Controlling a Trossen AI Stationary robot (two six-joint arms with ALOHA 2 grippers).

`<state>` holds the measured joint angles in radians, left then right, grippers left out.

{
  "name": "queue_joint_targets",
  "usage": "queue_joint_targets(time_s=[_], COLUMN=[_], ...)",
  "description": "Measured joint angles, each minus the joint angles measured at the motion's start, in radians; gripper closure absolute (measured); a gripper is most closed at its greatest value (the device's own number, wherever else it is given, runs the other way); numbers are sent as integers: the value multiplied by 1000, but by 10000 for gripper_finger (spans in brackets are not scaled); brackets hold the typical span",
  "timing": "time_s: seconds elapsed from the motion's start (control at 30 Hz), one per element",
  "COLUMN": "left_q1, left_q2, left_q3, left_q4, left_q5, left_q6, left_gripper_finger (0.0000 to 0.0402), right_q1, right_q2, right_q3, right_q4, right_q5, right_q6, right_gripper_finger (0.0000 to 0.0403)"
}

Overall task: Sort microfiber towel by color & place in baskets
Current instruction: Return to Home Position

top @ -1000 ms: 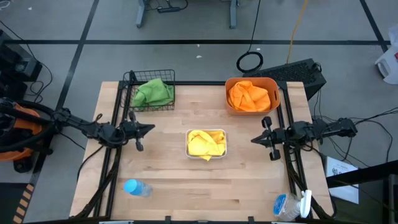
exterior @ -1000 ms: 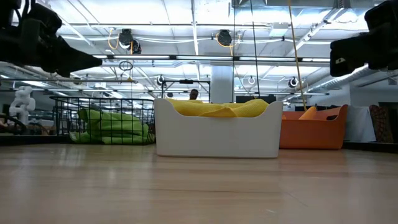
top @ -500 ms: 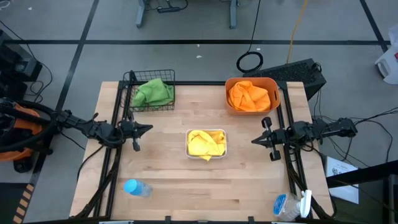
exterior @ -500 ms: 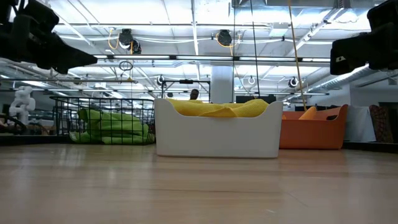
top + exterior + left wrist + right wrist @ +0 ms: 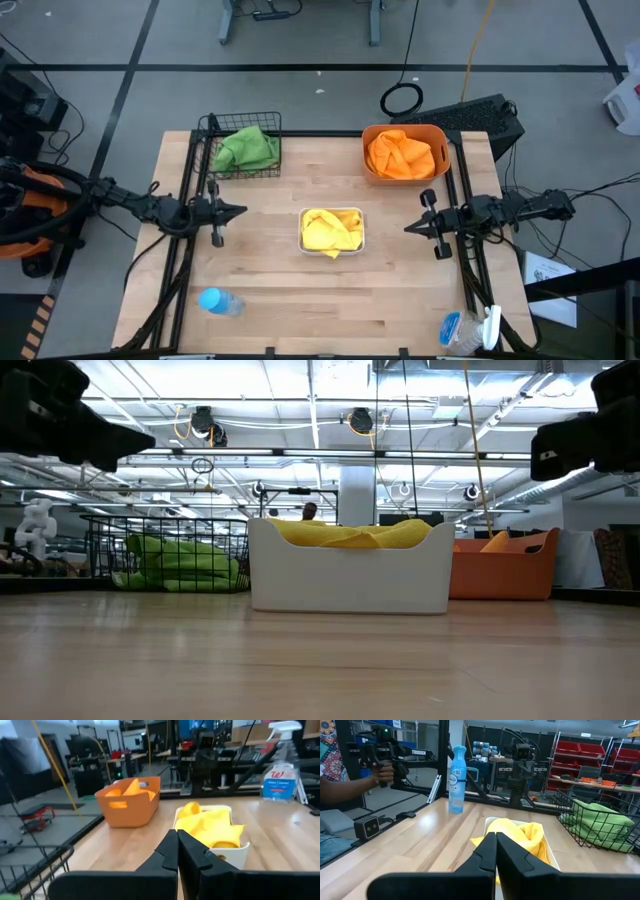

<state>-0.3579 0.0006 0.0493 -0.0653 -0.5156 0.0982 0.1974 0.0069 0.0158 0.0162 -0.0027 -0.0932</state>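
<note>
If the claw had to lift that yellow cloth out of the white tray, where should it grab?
Probably from straight above, pinching a crumpled fold of the yellow cloth that rises over the rim; the walls of the white tray block its sides.

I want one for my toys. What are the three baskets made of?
Black basket: thin metal wire, an open see-through grid. Orange tub: likely plastic, with smooth, solid, slightly glossy walls. White tray: probably matte plastic, smooth and thick-walled; can't be sure.

The left arm [image 5: 150,207] and right arm [image 5: 505,207] are slim, jointed and matte black, with short stubs beside the wrists. The left gripper [image 5: 176,833] and right gripper [image 5: 495,835] have smooth, black, wedge-shaped fingers [image 5: 165,857].
</note>
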Motion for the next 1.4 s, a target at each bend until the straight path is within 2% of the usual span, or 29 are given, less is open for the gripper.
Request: queue_joint_targets(time_s=[0.23, 0.6, 0.93, 1.1, 1.4], left_q1=[45, 197, 387, 439, 442], left_q2=[0, 0, 1, 20, 71], left_q3=[-12, -43, -44, -44, -45], left_q4=[38, 105, 76, 75, 75], left_q5=[52, 292, 504, 515, 536], left_q6=[56, 64, 43, 21, -14], left_gripper_finger=[401, 402, 402, 402, 402], right_q1=[0, 0, 0, 0, 0], right_q2=[6, 7, 7, 7, 7], right_q3=[0, 0, 0, 0, 0], right_q4=[0, 0, 0, 0, 0], right_q5=[0, 0, 1, 1, 1], right_q6=[13, 21, 28, 29, 32], right_gripper_finger=[403, 403, 403, 403, 403])
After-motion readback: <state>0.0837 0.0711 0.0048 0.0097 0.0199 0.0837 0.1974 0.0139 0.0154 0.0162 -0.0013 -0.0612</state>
